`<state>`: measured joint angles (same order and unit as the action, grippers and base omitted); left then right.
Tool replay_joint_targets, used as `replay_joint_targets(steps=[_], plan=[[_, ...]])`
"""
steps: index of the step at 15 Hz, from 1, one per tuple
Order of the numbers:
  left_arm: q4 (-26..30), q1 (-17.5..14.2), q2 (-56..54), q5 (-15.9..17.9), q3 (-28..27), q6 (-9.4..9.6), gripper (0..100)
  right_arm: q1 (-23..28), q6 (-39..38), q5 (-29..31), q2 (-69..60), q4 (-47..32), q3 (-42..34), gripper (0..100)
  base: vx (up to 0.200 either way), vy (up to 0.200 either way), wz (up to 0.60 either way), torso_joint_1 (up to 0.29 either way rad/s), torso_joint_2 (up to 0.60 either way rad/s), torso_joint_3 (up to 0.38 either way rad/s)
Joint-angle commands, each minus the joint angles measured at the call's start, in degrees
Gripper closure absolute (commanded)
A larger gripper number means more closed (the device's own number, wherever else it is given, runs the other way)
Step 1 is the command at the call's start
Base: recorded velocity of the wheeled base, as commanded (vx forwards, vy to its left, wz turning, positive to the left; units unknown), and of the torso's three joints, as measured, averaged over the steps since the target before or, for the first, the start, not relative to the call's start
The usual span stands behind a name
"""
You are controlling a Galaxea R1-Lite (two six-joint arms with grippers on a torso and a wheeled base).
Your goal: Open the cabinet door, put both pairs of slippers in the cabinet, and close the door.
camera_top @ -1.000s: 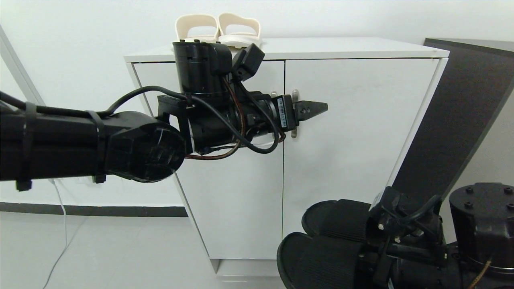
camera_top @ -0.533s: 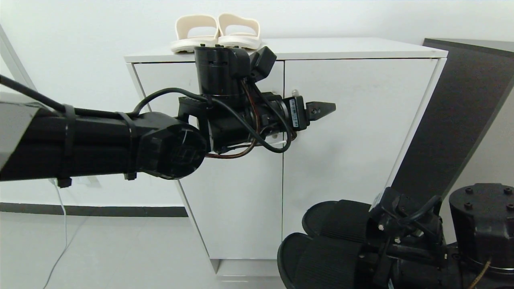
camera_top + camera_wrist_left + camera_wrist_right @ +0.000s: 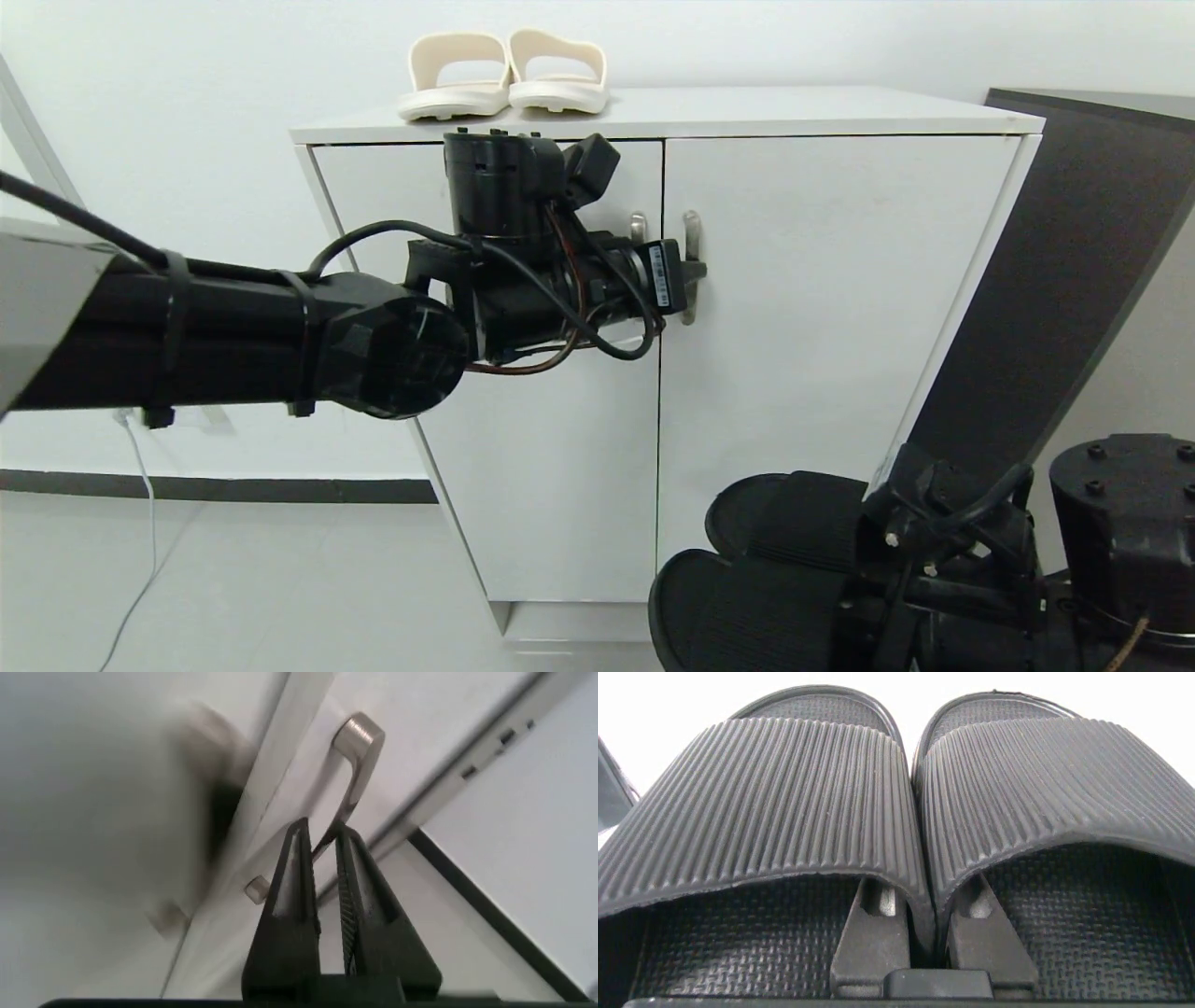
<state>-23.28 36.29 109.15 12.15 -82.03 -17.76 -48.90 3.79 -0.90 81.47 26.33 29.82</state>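
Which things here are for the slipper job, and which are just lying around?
For the job: cabinet; door handle gripped by the left end effector; cream slippers on top of the cabinet; black slippers in the right end effector.
Just lying about: white cable on the floor; dark panel beside the cabinet.

The white cabinet (image 3: 822,327) stands shut, cream slippers (image 3: 509,75) paired on its top, black ribbed slippers (image 3: 766,569) low before it.

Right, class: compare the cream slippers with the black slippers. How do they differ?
The cream slippers are pale and smooth-strapped; the black slippers are dark with ribbed straps. The cream slippers rest on the cabinet top; the black slippers are held low by the right tool. Both pairs sit side by side.
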Motion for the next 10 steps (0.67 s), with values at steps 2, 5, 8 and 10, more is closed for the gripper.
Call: replay_joint_targets(steps=[2, 5, 8, 10], plan=[[-0.1, 1.1, -7.0, 0.2, 7.0, -0.08, 100, -0.1, 0.5, -1.4, -1.8, -0.1, -0.6, 100, 0.0, 0.0, 0.0, 0.0, 0.0, 0.0], [-0.1, 3.2, -11.6, 0.2, 11.4, 0.01, 100, -0.1, 1.2, -2.4, -2.5, -0.1, -1.3, 100, 0.0, 0.0, 0.0, 0.0, 0.0, 0.0], [0.0, 4.8, -16.3, -0.6, 15.0, 0.1, 100, -0.1, 1.2, -2.4, -2.5, -0.1, -1.4, 100, 0.0, 0.0, 0.0, 0.0, 0.0, 0.0], [0.0, 4.8, -18.5, -0.6, 16.2, -0.08, 100, -0.1, 1.2, -2.4, -2.5, -0.1, -1.4, 100, 0.0, 0.0, 0.0, 0.0, 0.0, 0.0]])
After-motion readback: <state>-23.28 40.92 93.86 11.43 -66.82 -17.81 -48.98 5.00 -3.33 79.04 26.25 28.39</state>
